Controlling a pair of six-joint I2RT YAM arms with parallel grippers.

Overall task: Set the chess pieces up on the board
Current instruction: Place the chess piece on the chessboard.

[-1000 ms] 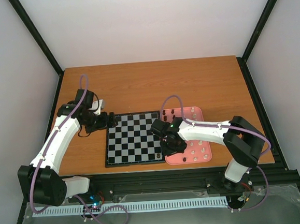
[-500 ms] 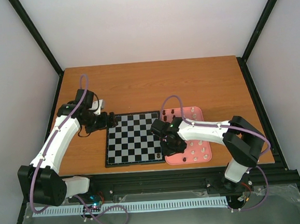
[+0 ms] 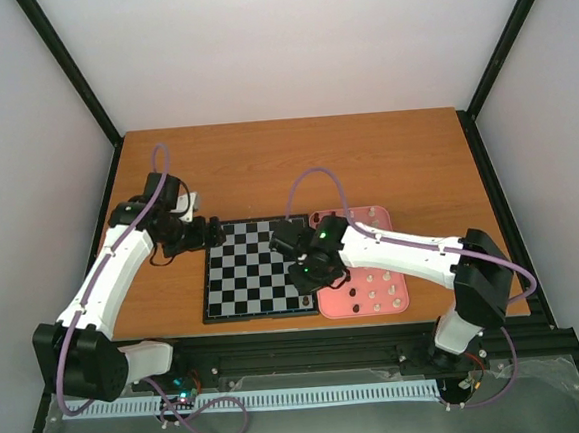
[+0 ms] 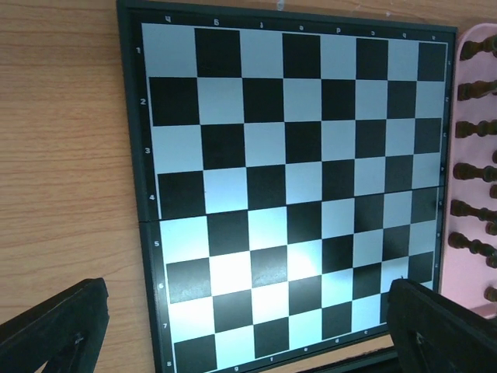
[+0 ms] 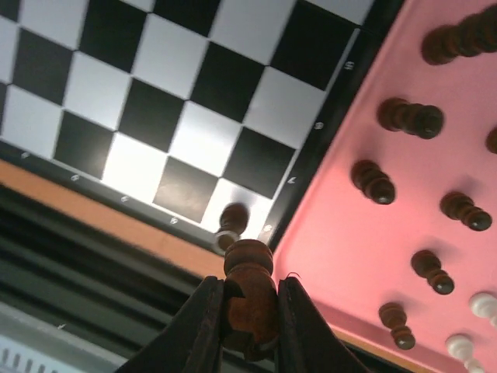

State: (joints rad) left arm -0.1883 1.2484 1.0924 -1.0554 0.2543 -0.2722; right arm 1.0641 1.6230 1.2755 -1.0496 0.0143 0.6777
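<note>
Wood tabletop, white walls, black frame round the cell. Board lies flat mid-table, w/ pink tray just beside its right edge.

Right gripper: over board's near-right corner, close to the tray side. Jaws clamped on one dark brown piece. It sits btwn the two fingers, body pinched approx mid-height, round base sticking out past the tips. Held off the board; wrist view puts its base over the near border.

2nd dark piece stands on the corner square, right by the held one's base. Touching or not: can't tell. Top view shows no other piece on the board.

Tray: dark pieces in rows on the left part, cream pieces on the right part, all upright as far as visible. Exact count unclear, arm covers part of it.

Left gripper: at board's far-left corner, camera looking across the squares. Jaws wide apart, nothing btwn them. Its fingers show at the bottom corners of the wrist view, one over the table, the other over the board edge nr the tray.
</note>
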